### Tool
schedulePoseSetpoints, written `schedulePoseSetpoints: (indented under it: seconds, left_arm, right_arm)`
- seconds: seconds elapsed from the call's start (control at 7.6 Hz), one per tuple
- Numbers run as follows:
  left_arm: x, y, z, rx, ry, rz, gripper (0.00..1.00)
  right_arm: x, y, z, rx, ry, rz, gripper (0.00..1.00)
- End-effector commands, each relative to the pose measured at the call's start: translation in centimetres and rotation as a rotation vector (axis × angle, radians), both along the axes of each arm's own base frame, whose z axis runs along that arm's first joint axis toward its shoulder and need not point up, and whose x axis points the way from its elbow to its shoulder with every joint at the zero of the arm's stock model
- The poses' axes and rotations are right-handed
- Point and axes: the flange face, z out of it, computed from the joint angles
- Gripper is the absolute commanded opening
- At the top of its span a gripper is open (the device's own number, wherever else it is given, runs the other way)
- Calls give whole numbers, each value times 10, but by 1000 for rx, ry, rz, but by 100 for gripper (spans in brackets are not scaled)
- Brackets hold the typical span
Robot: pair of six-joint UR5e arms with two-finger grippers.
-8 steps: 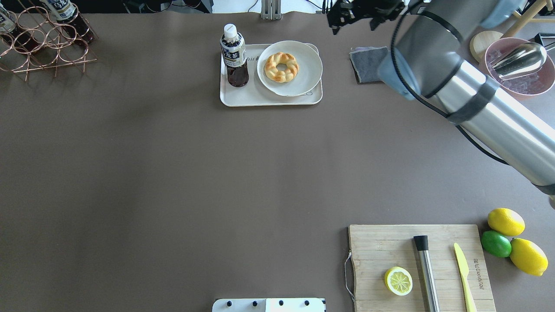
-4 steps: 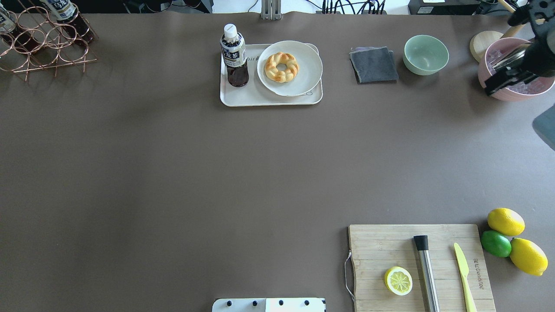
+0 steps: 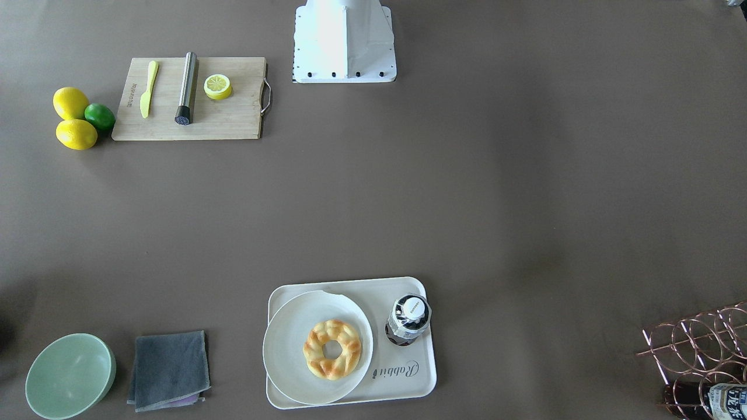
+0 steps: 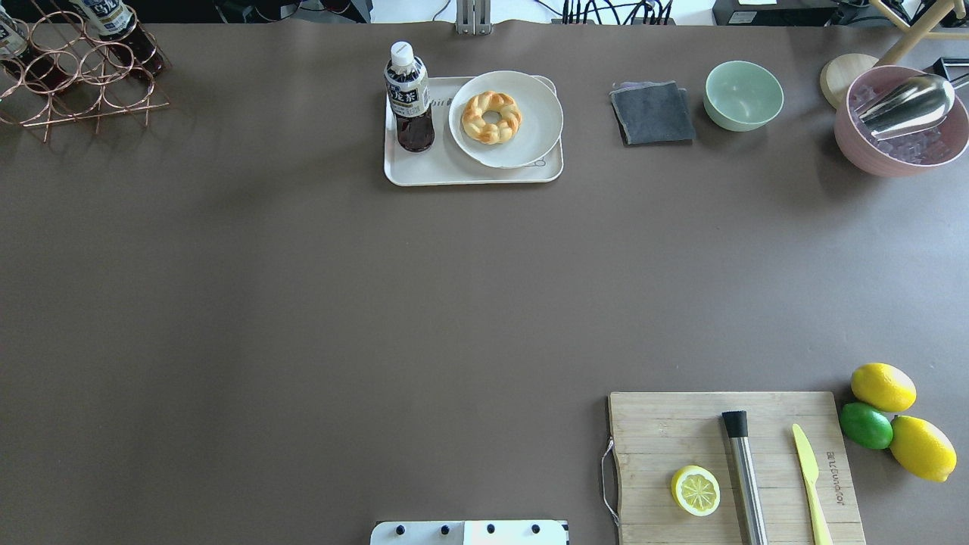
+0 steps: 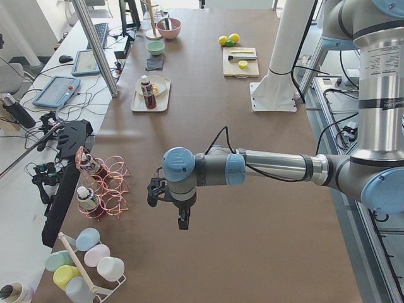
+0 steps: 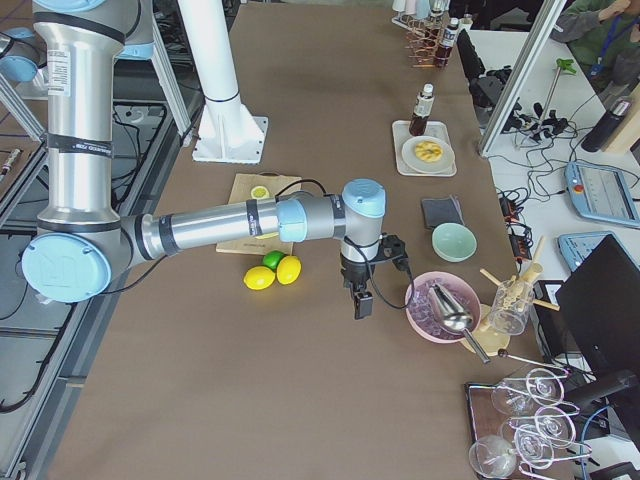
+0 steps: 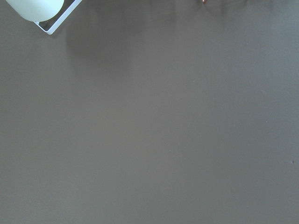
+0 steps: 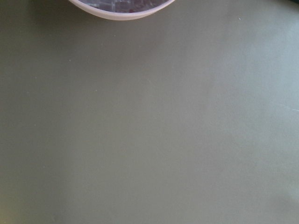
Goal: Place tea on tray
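The tea (image 4: 409, 98), a small bottle of dark liquid with a white cap, stands upright on the left end of the cream tray (image 4: 469, 174). In the front-facing view the tea (image 3: 408, 319) is seen from above on the tray (image 3: 421, 373), beside the "Rabbit" lettering. No gripper is near it. My left gripper (image 5: 183, 221) shows only in the exterior left view, over bare table near the wire rack; I cannot tell if it is open. My right gripper (image 6: 362, 303) shows only in the exterior right view, beside the pink bowl; I cannot tell its state.
A round plate (image 4: 534, 136) with a twisted doughnut (image 4: 491, 117) fills the tray's right side. A grey cloth (image 4: 652, 113), green bowl (image 4: 743, 94) and pink bowl (image 4: 893, 159) stand at the back right. A wire rack (image 4: 76, 83) holds more bottles. A cutting board (image 4: 666, 431) is at the front right.
My right arm has swung away to the right and left the overhead view, uncovering the green bowl and pink bowl. The tea and tray have not moved.
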Motion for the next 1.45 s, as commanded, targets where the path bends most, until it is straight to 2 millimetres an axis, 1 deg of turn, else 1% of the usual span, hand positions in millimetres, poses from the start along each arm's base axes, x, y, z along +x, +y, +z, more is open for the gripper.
schedulePoseSetpoints:
  seconds: [0.0,0.13,0.53,0.66,0.79,0.92,1.05,1.18,1.32]
  left_arm:
    - [1,4,8,4,-5,7,99]
    - [2,5,7,3,-5,6,99]
    - [3,7,6,1,5,6,99]
    - [3,6,5,5,4,6,99]
    - [3,6,5,6,3,7,99]
    - [3,6,5,6,3,7,99]
    - [3,6,5,6,4,7,99]
    - [3,6,6,2,3,7,99]
    - [3,7,6,3,5,7,99]
  right_arm:
    - [48,20,16,-101,-21,62,100]
    - [55,23,16,-99,-37,83,100]
    - [55,20,7,-93,-85,99,100]
    - [55,24,9,-99,-105,101,100]
    - [56,25,9,-95,-110,99,100]
    - [57,25,9,-95,-107,102,100]
    - [63,26,4,-80,-105,109,100]
    - [64,27,4,-80,-95,111,100]
    - [67,28,9,-88,-84,114,100]
